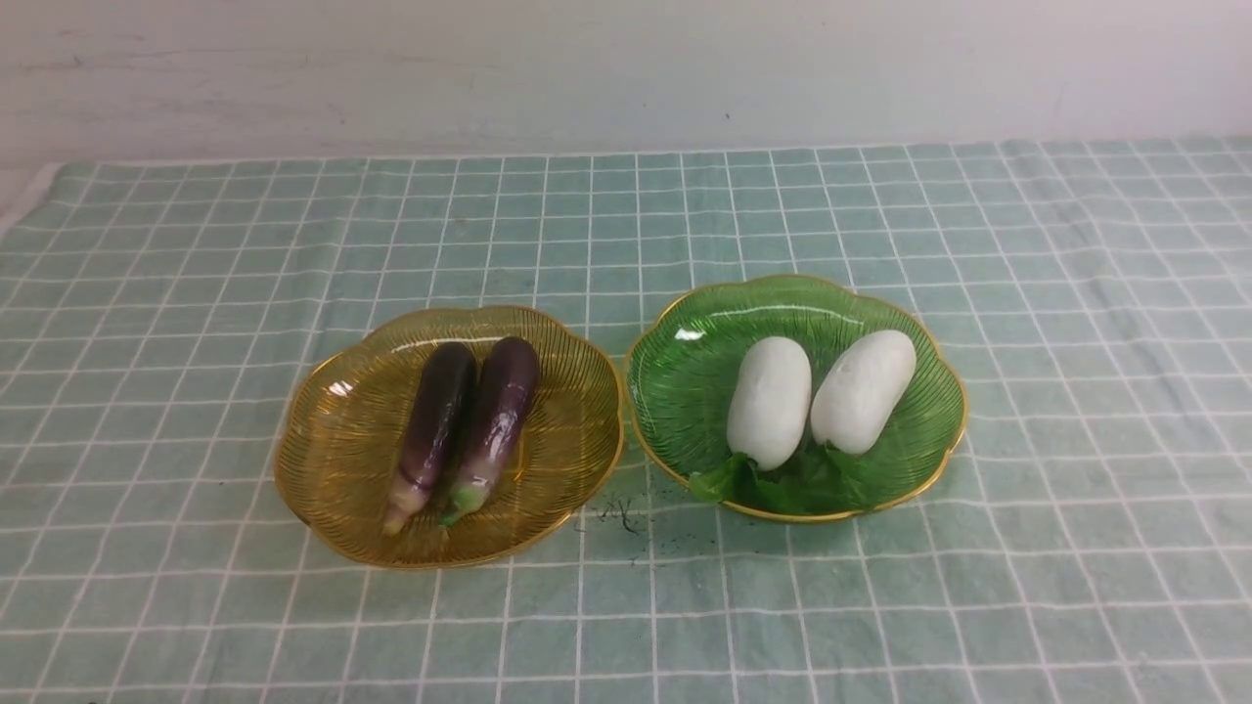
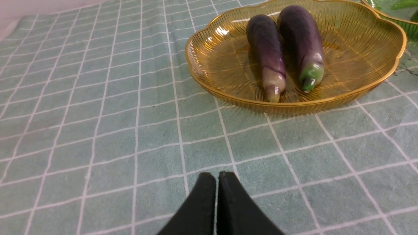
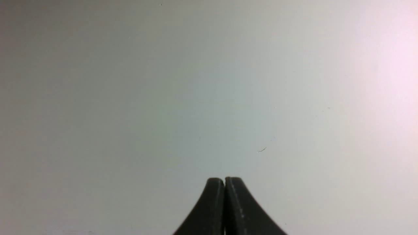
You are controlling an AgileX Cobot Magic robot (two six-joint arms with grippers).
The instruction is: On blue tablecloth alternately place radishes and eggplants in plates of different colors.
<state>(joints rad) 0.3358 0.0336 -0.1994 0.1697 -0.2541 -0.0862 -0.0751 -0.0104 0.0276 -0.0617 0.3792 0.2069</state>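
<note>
Amber plate (image 1: 333, 460) holds both eggplants (image 1: 469, 425) side by side, long axes running away from the robot, stem ends nearest it; the green plate (image 1: 685, 391) holds the 2 radishes (image 1: 817, 396). Sorting looks complete. The left pincer (image 2: 217, 178), closed and empty, hovers over the blue tablecloth (image 1: 196, 293) well short of the stems. The right pincer (image 3: 224, 182), closed and empty, faces only blank surface.
</note>
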